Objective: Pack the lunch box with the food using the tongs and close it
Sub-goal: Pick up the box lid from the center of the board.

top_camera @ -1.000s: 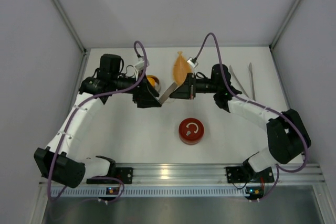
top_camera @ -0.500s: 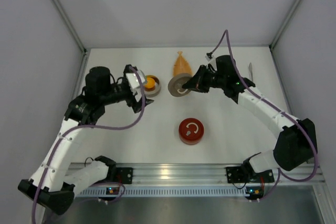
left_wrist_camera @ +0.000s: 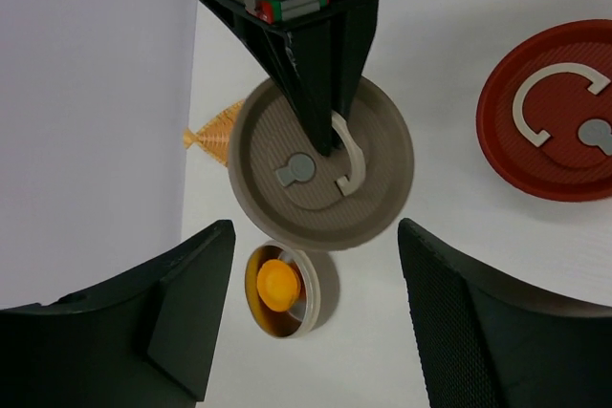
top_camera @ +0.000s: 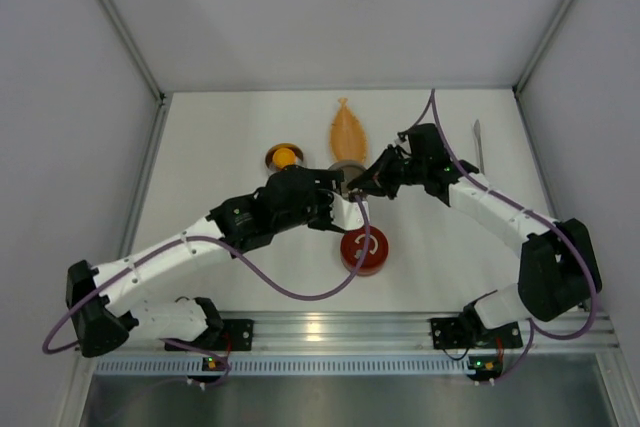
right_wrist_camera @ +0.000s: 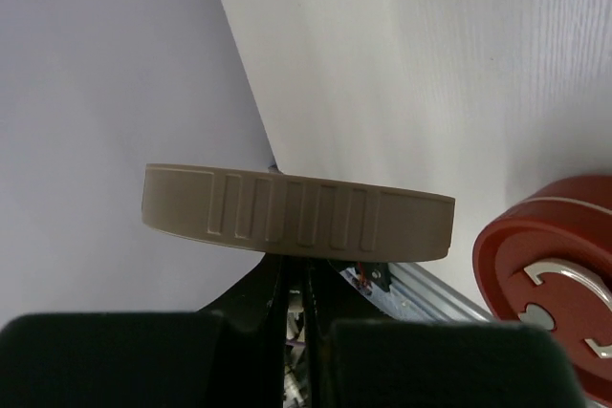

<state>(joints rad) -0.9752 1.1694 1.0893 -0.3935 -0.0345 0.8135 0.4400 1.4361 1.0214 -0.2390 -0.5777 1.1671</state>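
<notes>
Top external: I look down from high at the near side.
Left wrist: close above beige lid.
Right wrist: close, edge-on to it.
Shared: red lid, all views.

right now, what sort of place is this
Probably a robot test booth: a white table boxed in by plain grey panels, and two cabled arms bolted to a metal rail.

The left arm reaches low from its base at the table's near edge, out toward the left edge and then in to the middle. The left gripper hangs there with jaws wide apart and nothing between them. The right arm bends near the right edge and stretches to the middle. The right gripper, facing the left one, is pinched tight on a lid.
</notes>
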